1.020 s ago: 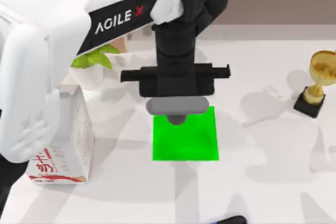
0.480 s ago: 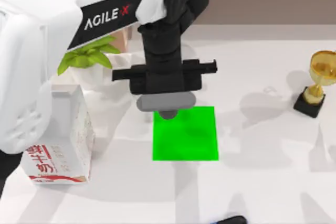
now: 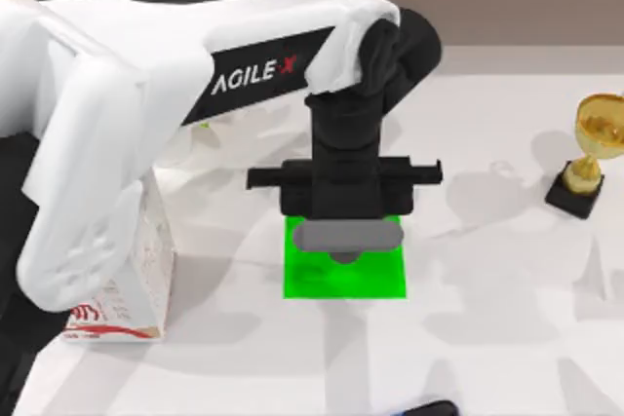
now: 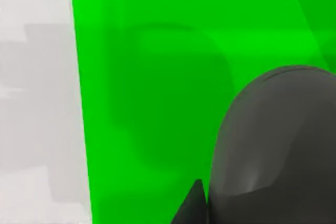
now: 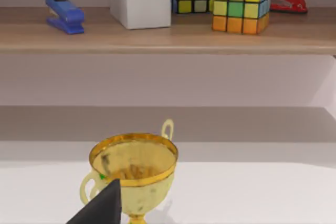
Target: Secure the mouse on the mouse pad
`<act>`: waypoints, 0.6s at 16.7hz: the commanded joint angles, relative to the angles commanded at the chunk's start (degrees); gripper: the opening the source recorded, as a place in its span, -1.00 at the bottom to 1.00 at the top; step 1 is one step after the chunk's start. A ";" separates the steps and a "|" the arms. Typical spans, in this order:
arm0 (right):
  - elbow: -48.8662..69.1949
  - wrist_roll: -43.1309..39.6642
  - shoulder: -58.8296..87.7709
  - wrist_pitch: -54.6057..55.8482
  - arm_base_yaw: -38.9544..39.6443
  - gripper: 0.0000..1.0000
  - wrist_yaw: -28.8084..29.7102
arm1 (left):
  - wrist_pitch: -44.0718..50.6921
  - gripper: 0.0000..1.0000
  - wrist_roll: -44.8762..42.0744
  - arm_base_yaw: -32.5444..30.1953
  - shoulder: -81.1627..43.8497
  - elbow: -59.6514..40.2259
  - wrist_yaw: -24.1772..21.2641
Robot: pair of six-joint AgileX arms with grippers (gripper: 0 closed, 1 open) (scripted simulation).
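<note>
Working over the white worktop [image 3: 487, 338], with the left arm stretching in from the top view's left. Passing the milk carton [image 3: 146, 260], standing upright and closed at the left side, well apart from the work. Hanging the left gripper [image 3: 345, 226] directly above the bright green mouse pad [image 3: 336, 282], lying flat mid-worktop. Leaving the gold trophy [image 3: 593, 143] far off at the right; judging by the right wrist view, carrying nothing in its cup. Gripping the grey mouse [image 3: 322, 237] between the fingers [image 4: 193, 205], closed narrow on its body, with its long axis running front to back and its rounded end over the pad's middle. Casting a shadow onto the green in the left wrist view, so probably holding the mouse just clear of the pad, not resting on it. Needing, by this reading, only a straight descent and a release, the pad lying straight below the fingers. Parking the right gripper [image 3: 427, 407] at the near edge, away from the pad.
</note>
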State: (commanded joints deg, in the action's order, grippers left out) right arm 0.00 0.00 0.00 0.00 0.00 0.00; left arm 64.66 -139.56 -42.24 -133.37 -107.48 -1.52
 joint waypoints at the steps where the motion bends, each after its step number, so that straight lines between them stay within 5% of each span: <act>1: 0.00 0.00 0.00 0.00 0.00 1.00 0.00 | 0.00 -1.00 0.00 0.00 -0.01 0.01 0.00; 4: 0.00 0.00 0.00 0.00 0.00 1.00 0.00 | 0.00 -1.00 0.00 0.00 -0.01 0.01 0.00; 10: 0.00 0.00 0.00 0.00 0.00 1.00 0.00 | 0.00 -0.10 0.00 0.00 -0.01 0.01 0.00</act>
State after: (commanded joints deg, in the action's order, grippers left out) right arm 0.00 0.00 0.00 0.00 0.00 0.00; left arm 64.66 -139.56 -42.24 -133.37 -107.47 -1.52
